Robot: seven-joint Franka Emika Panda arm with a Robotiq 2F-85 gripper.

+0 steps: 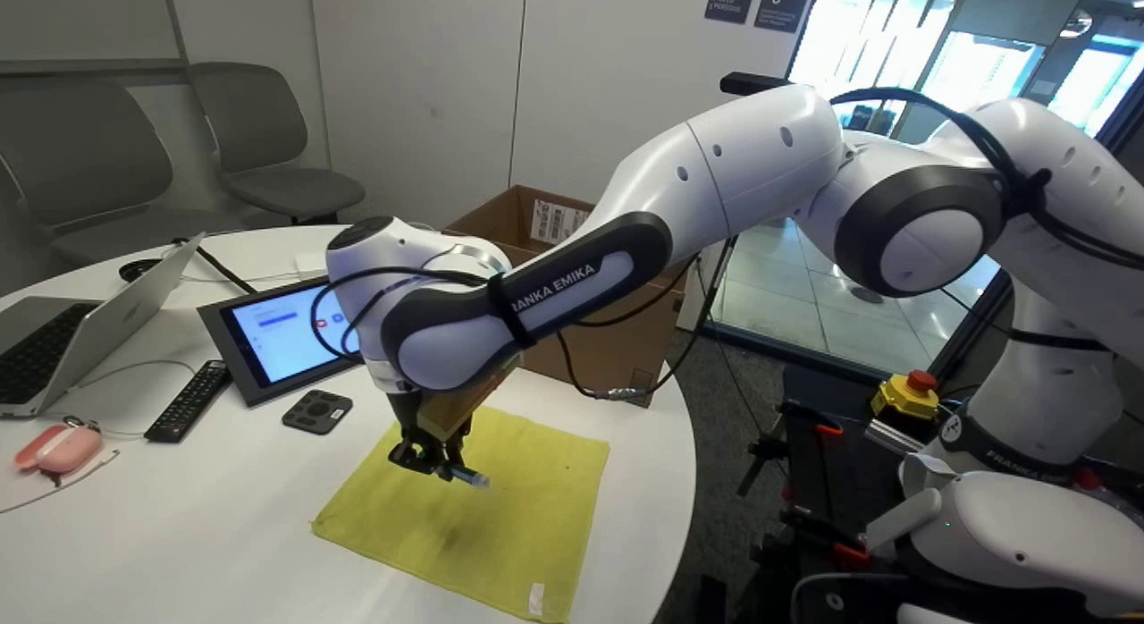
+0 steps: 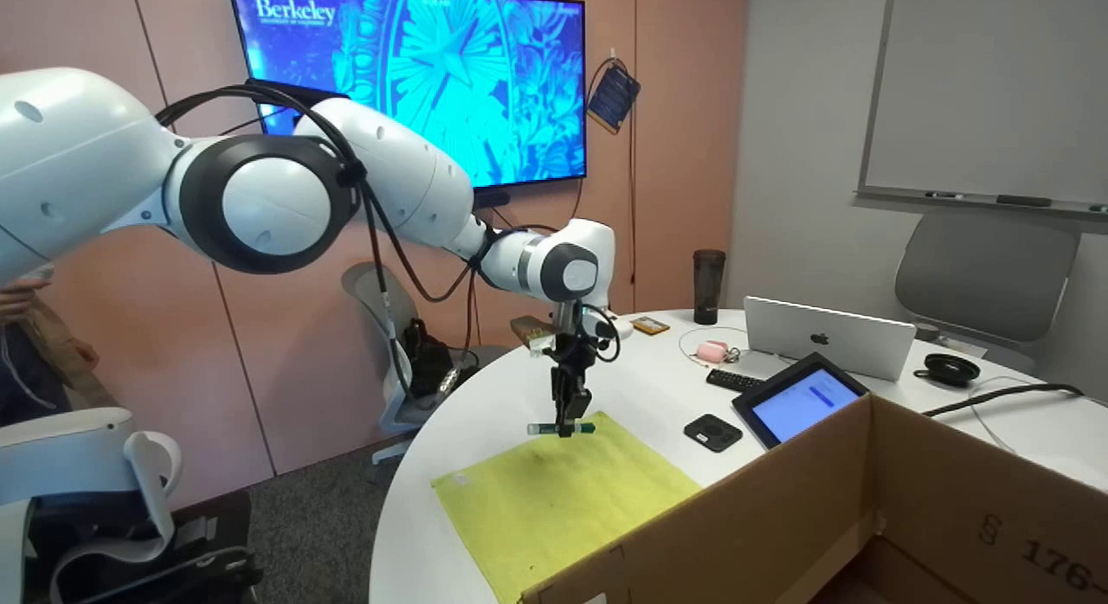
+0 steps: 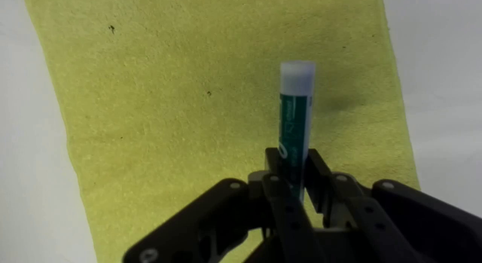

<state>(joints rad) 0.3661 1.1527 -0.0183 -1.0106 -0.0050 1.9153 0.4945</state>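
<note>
Cardboard box point(image 2: 762, 517), white table point(image 2: 653, 396), claw point(image 2: 566, 426) tight around marker point(image 3: 295, 120) above yellow cloth point(image 2: 571, 509), wall screen point(image 2: 502, 85) behind

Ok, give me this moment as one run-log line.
tool: closed on marker | marker: roughly level, clear above yellow cloth | cloth: flat on white table | cardboard box: open-topped

Jaws are showing at the bottom, pinching a marker-like green stick point(image 3: 296, 129) between them. Its whitish end point(image 3: 297, 79) is pointing to the top of the view; green label point(image 3: 293, 120) is carrying pale, blurred lettering. Yellow cloth point(image 3: 169, 112) is spreading behind it, bearing a few dark specks point(image 3: 112, 28), soft shadow point(image 3: 342, 103) falling just right of the stick. White worktop point(image 3: 440, 86) is showing at both left and right sides.
</note>
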